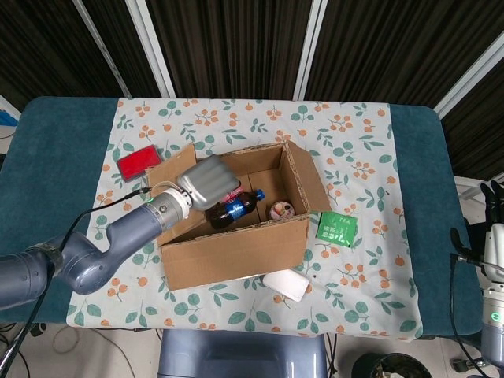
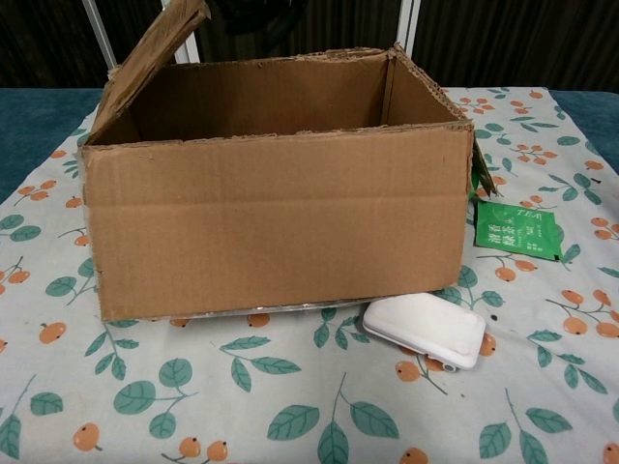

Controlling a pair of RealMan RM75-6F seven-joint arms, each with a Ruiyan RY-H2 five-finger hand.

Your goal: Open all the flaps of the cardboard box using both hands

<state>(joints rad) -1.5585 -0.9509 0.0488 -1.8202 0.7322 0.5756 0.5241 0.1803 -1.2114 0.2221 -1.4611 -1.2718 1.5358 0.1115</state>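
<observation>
The cardboard box (image 1: pixel 236 248) stands mid-table, its top open in the chest view (image 2: pixel 280 227). Its left flap (image 1: pixel 168 167) is raised and tilts steeply up and inward (image 2: pixel 150 58). My left hand (image 1: pixel 206 179) rests against that flap's inner edge, above the box's left side. Only the silver back of the hand shows, and its fingers are hidden beneath it. The right flap (image 1: pixel 309 179) is folded outward. My right hand (image 1: pixel 494 193) is at the far right frame edge, off the table, with dark fingers upright and holding nothing.
Inside the box lie a dark bottle (image 1: pixel 235 208) and a small round item (image 1: pixel 283 210). A red packet (image 1: pixel 136 161) lies left of the box. A green tea packet (image 2: pixel 515 232) lies to its right, and a white case (image 2: pixel 426 331) sits at its front right corner.
</observation>
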